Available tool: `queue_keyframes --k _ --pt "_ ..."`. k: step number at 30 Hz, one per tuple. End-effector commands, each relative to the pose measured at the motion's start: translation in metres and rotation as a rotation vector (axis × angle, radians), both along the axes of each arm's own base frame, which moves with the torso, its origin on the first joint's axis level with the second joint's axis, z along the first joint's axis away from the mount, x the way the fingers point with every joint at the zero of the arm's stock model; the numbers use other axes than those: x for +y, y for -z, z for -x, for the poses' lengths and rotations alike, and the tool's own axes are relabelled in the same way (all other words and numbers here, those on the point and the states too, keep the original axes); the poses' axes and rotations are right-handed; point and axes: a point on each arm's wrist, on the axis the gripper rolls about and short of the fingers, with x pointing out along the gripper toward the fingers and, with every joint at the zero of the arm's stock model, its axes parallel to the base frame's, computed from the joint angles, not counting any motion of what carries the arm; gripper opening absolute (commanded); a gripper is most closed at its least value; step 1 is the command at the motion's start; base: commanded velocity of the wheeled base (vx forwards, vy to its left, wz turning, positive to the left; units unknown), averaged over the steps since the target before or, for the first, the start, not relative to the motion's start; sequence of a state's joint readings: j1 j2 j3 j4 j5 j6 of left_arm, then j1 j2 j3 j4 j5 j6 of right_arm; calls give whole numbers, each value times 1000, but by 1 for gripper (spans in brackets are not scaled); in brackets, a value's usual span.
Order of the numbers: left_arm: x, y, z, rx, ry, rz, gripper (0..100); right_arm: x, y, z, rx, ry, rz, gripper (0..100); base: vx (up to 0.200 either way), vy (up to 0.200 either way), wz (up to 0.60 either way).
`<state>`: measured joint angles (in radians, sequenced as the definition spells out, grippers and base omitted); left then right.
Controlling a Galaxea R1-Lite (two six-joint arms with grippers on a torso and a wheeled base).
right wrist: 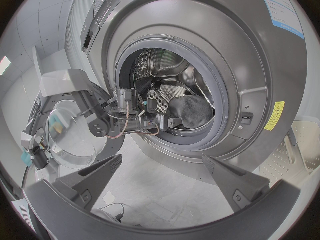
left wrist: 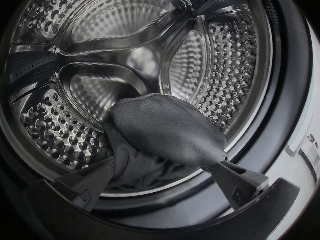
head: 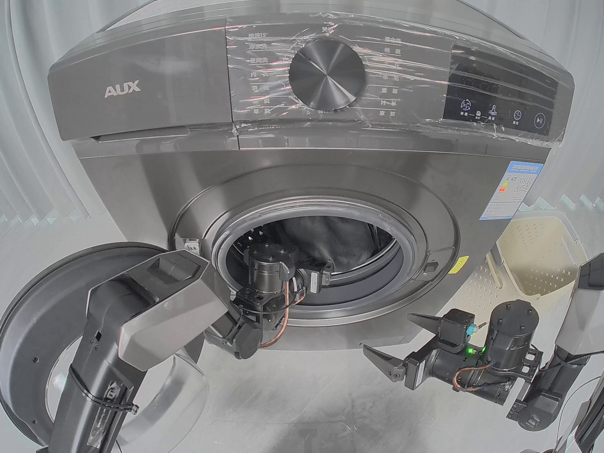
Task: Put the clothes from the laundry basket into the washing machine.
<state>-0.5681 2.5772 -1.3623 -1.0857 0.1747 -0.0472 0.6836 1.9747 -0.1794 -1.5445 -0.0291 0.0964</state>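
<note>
A dark garment is delivered into the drum, just ahead of the spread left gripper; the right gripper is spread, empty; remaining clothes cannot be judged

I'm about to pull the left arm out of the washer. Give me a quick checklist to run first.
1. Door swung open: ok.
2. Cloth inside the drum: ok.
3. Left gripper open: ok, fingers spread wide.
4. Cloth free of the left fingers: cannot tell; it lies against both.
5. Right gripper open and empty: ok.
6. Clothes left in the basket: cannot tell.
</note>
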Motion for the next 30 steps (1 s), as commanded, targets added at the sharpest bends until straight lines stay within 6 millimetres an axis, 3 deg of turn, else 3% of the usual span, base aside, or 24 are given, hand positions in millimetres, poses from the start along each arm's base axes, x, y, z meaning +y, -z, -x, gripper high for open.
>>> queue_keyframes --k 1,8,14,17,25,26,30 --pt "1 -26 28 -3 54 4 100 0 1 0 2 0 1 100 0 0 0" --pt "-11 -37 33 -40 84 29 100 0 1 0 3 0 2 100 0 0 0" --pt "-14 -40 21 -66 76 46 100 1 2 -1 4 0 3 100 0 0 0" --pt "-16 -21 5 -65 59 44 100 0 1 0 3 0 2 100 0 0 0" --pt "-22 -4 -16 -79 38 50 100 1 3 0 8 0 6 100 0 0 0" --pt "-22 -2 -18 -78 36 49 0 1 3 0 8 0 6 100 0 0 0" --pt "-23 1 -18 -71 39 45 0 0 2 -1 7 1 5 100 0 0 0"
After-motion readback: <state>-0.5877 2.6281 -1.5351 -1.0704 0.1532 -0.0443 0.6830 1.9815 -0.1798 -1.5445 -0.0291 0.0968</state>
